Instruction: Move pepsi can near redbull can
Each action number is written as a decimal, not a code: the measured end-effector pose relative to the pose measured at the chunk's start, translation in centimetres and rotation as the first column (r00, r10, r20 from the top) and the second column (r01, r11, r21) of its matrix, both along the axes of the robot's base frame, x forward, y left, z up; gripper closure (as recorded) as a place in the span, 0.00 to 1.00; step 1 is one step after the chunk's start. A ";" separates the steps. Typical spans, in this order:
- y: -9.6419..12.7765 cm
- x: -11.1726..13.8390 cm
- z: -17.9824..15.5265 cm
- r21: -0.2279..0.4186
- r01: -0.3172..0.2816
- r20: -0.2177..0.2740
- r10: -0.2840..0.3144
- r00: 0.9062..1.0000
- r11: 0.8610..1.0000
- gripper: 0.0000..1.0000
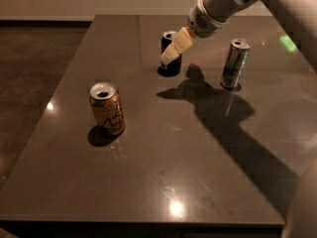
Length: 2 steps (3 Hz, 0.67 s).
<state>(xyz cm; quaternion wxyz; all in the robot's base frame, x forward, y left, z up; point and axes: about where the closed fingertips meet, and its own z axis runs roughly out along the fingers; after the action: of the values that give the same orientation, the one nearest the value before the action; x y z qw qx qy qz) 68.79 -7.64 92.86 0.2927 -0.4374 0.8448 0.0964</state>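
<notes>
The dark blue pepsi can (pixel 167 42) stands upright at the far middle of the table, partly hidden by my gripper. My gripper (pixel 171 56), with cream-coloured fingers, hangs right in front of the can at its right side, reaching in from the upper right. The slim silver redbull can (pixel 234 63) stands upright to the right, well apart from the pepsi can.
An orange-gold can with a white drawing (pixel 107 108) stands upright at the left front. The dark glossy table (pixel 163 162) ends at its front edge near the bottom and at its left edge beside the brown floor. My arm (pixel 257 4) crosses the upper right.
</notes>
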 end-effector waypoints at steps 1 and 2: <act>1.5 1.3 -0.4 0.025 -0.018 -0.005 0.018 1.000 1.000 0.00; 2.7 2.3 -1.0 0.042 -0.032 -0.015 0.033 0.999 0.999 0.00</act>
<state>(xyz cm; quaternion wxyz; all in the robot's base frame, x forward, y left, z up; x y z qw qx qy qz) 71.07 -4.96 91.82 0.2933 -0.4440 0.8378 0.1222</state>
